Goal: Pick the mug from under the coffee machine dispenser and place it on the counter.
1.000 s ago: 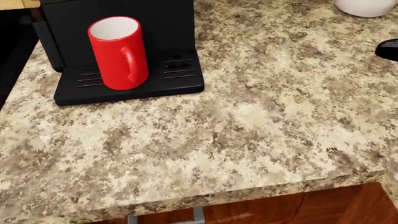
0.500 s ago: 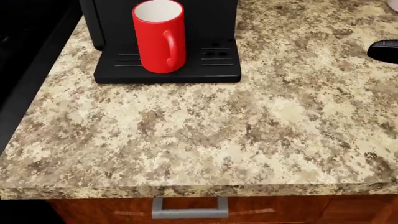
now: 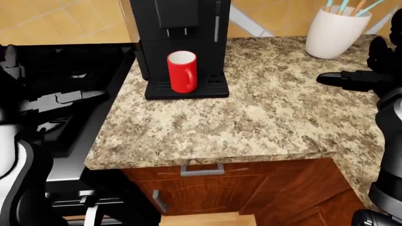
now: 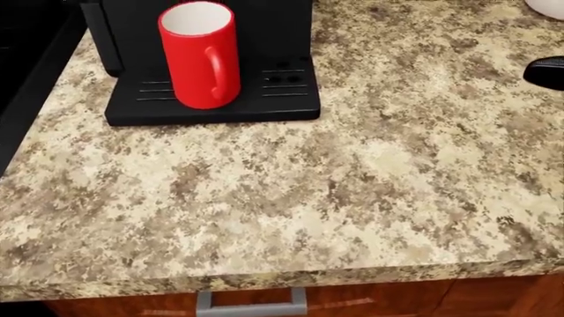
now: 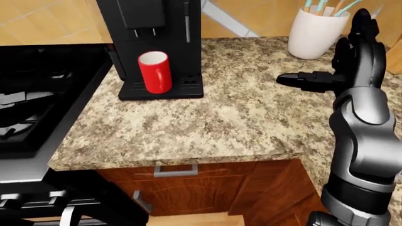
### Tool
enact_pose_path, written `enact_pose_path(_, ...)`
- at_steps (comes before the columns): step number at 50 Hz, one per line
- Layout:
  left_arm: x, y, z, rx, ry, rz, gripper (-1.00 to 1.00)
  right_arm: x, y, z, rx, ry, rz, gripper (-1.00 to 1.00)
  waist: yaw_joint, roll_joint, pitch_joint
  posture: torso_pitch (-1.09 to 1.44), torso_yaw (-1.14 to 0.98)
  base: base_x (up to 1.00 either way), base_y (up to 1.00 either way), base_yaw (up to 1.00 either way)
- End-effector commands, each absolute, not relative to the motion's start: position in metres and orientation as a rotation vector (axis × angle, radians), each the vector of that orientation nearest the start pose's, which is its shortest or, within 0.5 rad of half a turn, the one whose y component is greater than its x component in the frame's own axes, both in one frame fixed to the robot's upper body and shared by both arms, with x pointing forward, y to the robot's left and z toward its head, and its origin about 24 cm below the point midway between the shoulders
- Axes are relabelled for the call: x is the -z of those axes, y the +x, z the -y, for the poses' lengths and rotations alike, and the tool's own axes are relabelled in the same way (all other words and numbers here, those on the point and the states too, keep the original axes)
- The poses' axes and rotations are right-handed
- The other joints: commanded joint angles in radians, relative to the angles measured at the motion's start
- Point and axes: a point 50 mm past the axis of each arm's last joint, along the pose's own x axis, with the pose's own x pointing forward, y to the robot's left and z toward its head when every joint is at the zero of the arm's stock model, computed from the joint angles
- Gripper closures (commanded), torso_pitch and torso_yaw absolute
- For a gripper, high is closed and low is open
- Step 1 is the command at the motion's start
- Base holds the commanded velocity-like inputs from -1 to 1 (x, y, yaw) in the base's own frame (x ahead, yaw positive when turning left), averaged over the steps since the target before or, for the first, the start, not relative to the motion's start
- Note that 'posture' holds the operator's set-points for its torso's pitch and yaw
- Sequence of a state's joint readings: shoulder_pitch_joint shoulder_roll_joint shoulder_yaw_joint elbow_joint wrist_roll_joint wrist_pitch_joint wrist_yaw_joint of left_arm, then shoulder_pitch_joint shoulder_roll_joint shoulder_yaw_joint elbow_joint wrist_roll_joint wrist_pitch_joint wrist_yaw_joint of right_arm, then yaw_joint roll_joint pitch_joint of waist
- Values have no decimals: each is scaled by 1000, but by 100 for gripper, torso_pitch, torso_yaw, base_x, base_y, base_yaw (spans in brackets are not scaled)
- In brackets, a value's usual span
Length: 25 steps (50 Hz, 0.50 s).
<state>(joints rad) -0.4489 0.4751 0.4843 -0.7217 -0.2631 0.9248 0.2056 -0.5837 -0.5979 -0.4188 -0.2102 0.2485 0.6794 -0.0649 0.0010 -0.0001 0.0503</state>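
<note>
Mug (image 4: 198, 55): upright on machine (image 3: 179, 28) tray; my right hand (image 5: 342, 66): fingers spread, well right of it, above counter (image 4: 352, 185), empty.

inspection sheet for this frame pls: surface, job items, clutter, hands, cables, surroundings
Surface: speckled beige granite counter, nothing spilled.
Job's things: red ceramic mug upright on the drip tray of the black coffee machine, under the dispenser, handle facing the camera.
Clutter: white utensil holder at the left-eye view's top right.
Grippers: right robot hand open, raised over the counter, far from the mug; left robot hand over the stove.
Cables: nothing seen.
Surroundings: black stove left of the counter; brown wooden drawers with grey handles below.
</note>
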Motion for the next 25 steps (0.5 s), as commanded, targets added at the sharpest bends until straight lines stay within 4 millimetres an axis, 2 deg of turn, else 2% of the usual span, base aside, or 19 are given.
enact_pose_path(1,-278,225,-257,-490,141,410,-100,-283,282,292,377,-175,366,-100,0,-2,-24,0,0,0,0,0)
enact_pose_path(12,-279,235,-228,-562,104,344,-100,-283,281,291,375,-172,363,-100,0,-10,-24,0,0,0,0,0)
enact_pose_path(17,-270,241,-215,-577,120,285,-100,-283,280,291,375,-179,366,-100,0,-15,-24,0,0,0,0,0)
enact_pose_path(25,-267,245,-195,-572,107,234,-100,-282,280,290,370,-186,367,-100,0,-22,-24,0,0,0,0,0)
